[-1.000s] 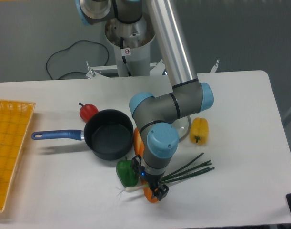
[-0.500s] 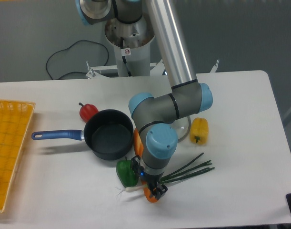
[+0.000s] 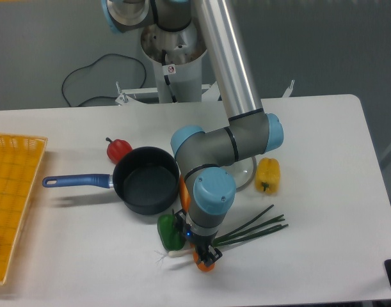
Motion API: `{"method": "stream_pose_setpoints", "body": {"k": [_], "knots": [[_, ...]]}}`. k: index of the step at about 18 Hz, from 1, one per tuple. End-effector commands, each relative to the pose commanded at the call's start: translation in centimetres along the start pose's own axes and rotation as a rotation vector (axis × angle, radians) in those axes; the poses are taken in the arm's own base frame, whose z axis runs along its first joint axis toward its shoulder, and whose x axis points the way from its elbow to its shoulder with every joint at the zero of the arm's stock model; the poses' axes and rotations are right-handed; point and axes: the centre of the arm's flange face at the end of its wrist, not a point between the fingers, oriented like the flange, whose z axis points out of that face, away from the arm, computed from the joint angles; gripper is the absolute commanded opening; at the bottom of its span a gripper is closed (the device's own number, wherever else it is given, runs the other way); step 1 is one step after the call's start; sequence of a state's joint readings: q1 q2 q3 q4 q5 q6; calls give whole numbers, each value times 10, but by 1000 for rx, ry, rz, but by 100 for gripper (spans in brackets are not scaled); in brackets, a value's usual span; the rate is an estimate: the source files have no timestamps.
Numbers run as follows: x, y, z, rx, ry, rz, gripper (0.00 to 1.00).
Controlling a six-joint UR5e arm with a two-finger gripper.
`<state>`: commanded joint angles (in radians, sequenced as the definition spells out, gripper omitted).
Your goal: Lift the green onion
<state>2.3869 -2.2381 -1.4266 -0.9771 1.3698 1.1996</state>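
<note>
One black two-finger pincer [image 3: 207, 254] hangs low over the white table [image 3: 323, 192], directly at the stalk of the long thin green onion [image 3: 253, 229]; whether its fingers grip the stalk or how far apart they stand cannot be told. That onion lies in front of the black saucepan with a blue handle [image 3: 144, 180], white root end [image 3: 166, 254] toward the yellow woven basket [image 3: 13, 198], dark leaves fanning away. Beside the pincer sit a green bell pepper [image 3: 169, 231] and an orange object [image 3: 204, 264], partly hidden. Behind the saucepan lies a red pepper [image 3: 118, 149]; a yellow pepper [image 3: 267, 175] lies beyond the arm.
</note>
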Motion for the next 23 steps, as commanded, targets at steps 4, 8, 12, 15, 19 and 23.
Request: {"method": "stream_pose_setpoints", "body": {"k": [4, 8, 12, 15, 19, 23], "knots": [[0, 0, -1, 1, -1, -14, 37], [-1, -1, -1, 1, -3, -19, 27], [-3, -2, -3, 4, -6, -26, 26], [-4, -2, -10, 10, -16, -39, 25], [-6, -2, -30, 21, -42, -41, 25], [-7, 2, -58, 37, -72, -51, 25]]}}
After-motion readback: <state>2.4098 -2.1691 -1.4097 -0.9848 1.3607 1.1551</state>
